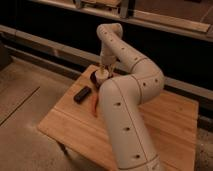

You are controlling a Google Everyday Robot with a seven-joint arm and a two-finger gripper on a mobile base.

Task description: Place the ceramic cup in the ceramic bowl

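- From my feed: gripper [106, 66] hangs over the wooden table [170, 125]
- Grey concrete-looking floor [25, 107]
- Dark wall, maybe windows [60, 25], pretty dim light

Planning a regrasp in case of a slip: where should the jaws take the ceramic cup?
Judging by its pose, grip the ceramic cup across its rim from above: it is round, without a visible handle, and the gripper is right over it, above the ceramic bowl.
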